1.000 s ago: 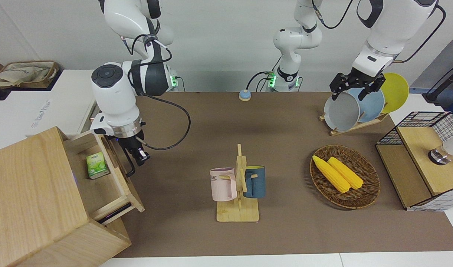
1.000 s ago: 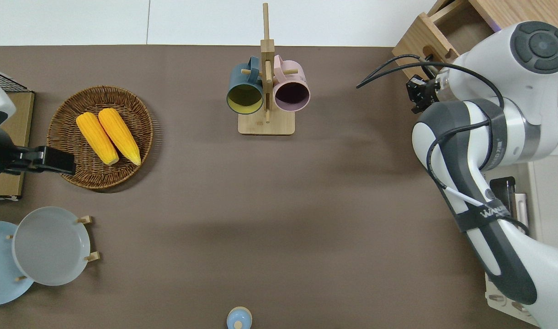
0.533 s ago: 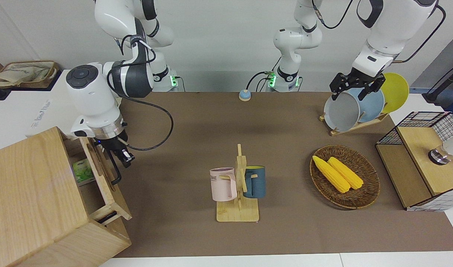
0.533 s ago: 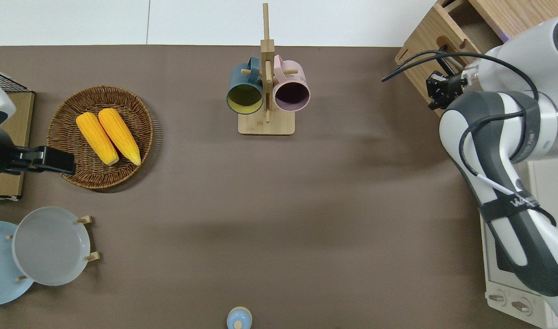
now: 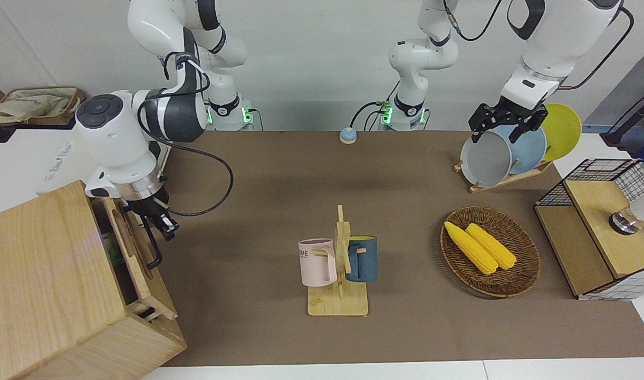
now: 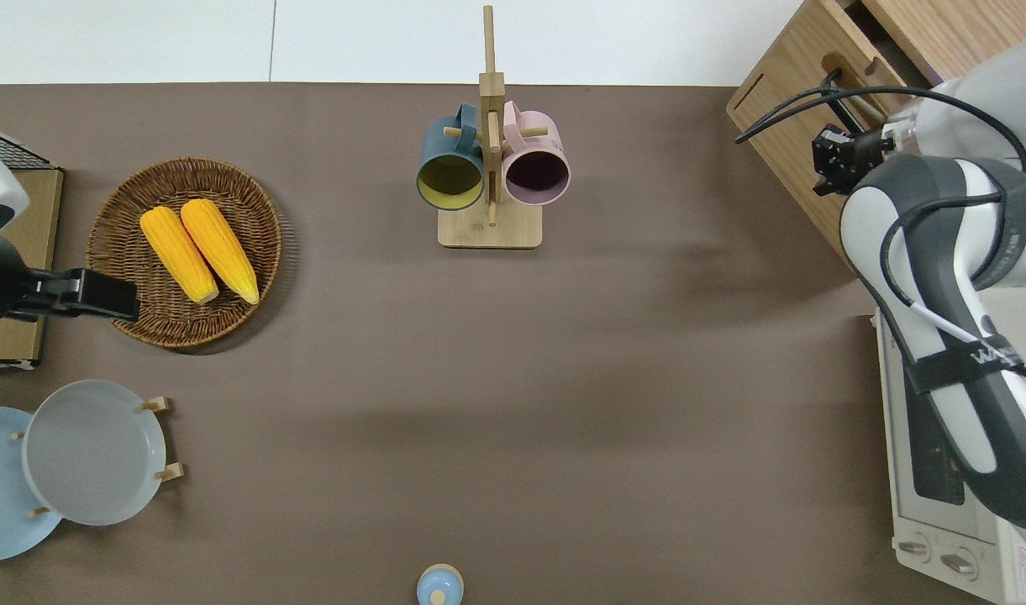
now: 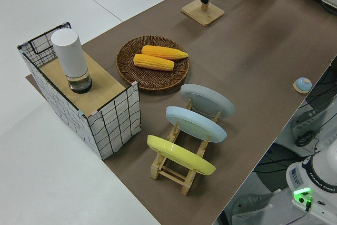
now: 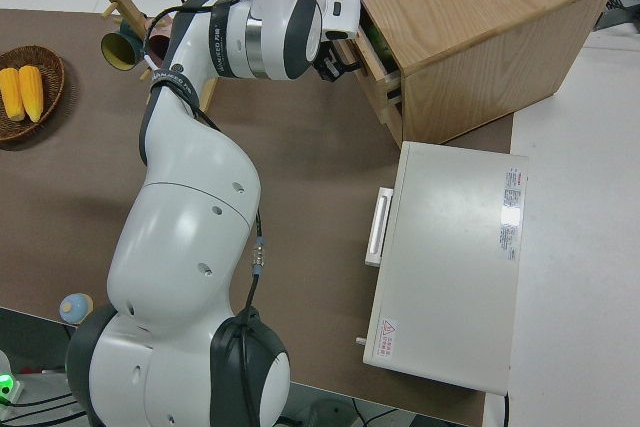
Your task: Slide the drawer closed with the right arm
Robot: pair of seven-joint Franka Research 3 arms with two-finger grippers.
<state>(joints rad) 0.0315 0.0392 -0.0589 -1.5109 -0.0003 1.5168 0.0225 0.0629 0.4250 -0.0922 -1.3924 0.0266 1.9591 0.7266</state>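
The light-wood drawer [image 5: 135,248] stands out only a little from its big cabinet [image 5: 42,285] at the right arm's end of the table. Its black loop handle [image 5: 155,248] faces the table's middle. My right gripper [image 5: 162,221] is shut and rests against the drawer's front panel [image 6: 802,113], at the end of the handle [image 6: 840,82] nearer to the robots. The right side view shows the same contact between gripper [image 8: 335,59] and drawer [image 8: 378,65]. A sliver of something green [image 5: 111,247] shows in the drawer's gap. The left gripper [image 5: 503,126] is parked and open.
A wooden mug stand [image 5: 338,303] with a pink and a blue mug is mid-table. A wicker basket [image 5: 522,274] holds two corn cobs. A plate rack [image 5: 503,179], a wire-mesh shelf box [image 5: 601,227], a white oven [image 6: 941,504] and a small blue bell [image 5: 347,135] are also here.
The drawer has slid most of the way into the cabinet, with the right gripper moving along with its front panel. The green box inside is now almost hidden. The left arm has not moved.
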